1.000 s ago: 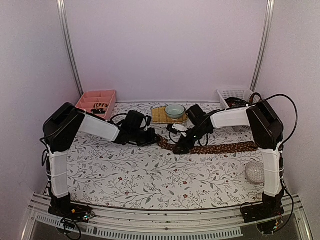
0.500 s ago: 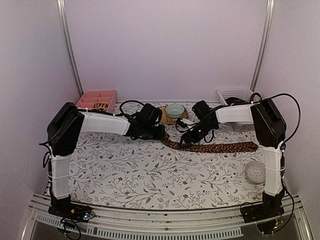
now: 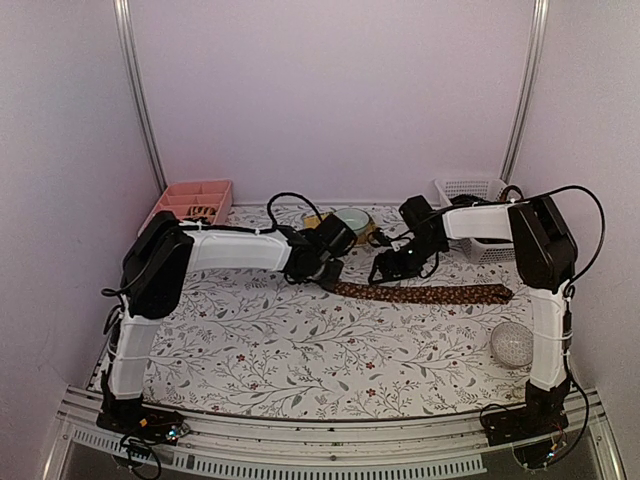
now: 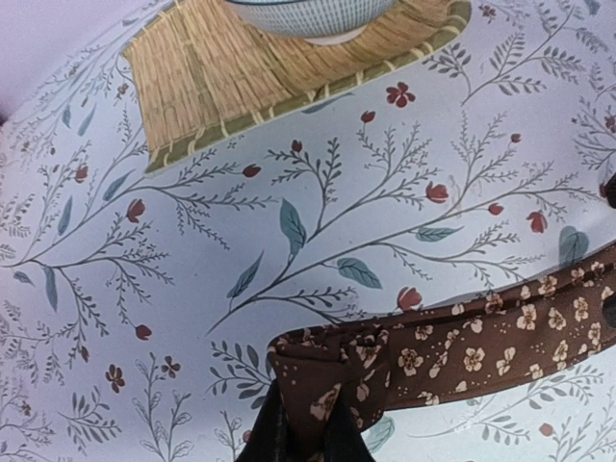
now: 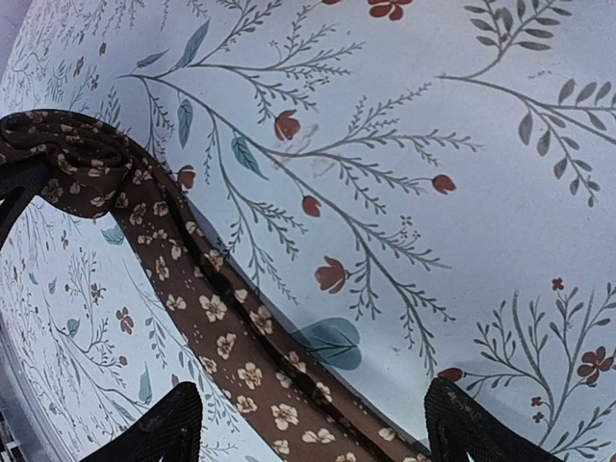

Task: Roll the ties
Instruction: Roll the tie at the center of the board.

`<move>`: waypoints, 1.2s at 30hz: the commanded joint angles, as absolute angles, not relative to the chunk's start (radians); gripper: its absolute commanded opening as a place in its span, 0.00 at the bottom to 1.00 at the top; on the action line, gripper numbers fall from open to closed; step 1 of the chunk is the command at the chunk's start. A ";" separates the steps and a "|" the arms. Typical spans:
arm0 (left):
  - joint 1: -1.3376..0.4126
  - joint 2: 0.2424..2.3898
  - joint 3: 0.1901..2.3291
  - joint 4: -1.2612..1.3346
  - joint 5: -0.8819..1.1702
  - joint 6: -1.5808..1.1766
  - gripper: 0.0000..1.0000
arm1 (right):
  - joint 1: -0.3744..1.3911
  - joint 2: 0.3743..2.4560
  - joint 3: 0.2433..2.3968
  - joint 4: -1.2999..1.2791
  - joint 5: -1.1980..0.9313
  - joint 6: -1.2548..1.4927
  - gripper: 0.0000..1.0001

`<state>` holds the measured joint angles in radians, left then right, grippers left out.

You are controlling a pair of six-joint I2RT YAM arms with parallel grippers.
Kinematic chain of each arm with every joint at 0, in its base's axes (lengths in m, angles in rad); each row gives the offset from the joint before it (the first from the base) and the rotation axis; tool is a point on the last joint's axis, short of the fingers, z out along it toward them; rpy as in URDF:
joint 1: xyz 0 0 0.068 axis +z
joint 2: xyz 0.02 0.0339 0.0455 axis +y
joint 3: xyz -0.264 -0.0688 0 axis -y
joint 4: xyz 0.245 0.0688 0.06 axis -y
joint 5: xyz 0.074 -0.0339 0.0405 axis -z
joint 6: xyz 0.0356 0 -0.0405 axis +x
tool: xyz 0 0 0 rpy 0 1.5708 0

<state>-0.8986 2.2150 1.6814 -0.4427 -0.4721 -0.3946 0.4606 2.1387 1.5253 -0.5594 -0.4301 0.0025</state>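
Floral-print tablecloth (image 3: 260, 340): the left arm has moved nearer the yellowish woven mat (image 4: 221, 67) holding a pale bowl (image 4: 308, 12). Left gripper (image 4: 306, 433) pinches one bunched end of the brown flowered fabric tie (image 3: 420, 294); right gripper (image 5: 313, 428) gapes wide over it.

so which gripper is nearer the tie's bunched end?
Left. The left gripper is clamped on that end of the tie; the right gripper hangs open above the tie further along.

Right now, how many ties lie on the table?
1: the tie lies stretched across the middle, its left end held by the left gripper. Dark bits in the pink tray may be more.
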 commanded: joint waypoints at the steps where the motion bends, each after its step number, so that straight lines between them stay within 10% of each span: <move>1: -0.923 2.260 1.771 -0.554 -0.601 -0.336 0.00 | 0.442 2.069 1.502 -0.670 -0.402 0.073 0.80; 36: -1.031 2.496 2.059 -0.711 -0.691 -0.247 0.09 | 0.425 2.055 1.516 -0.681 -0.516 0.144 0.80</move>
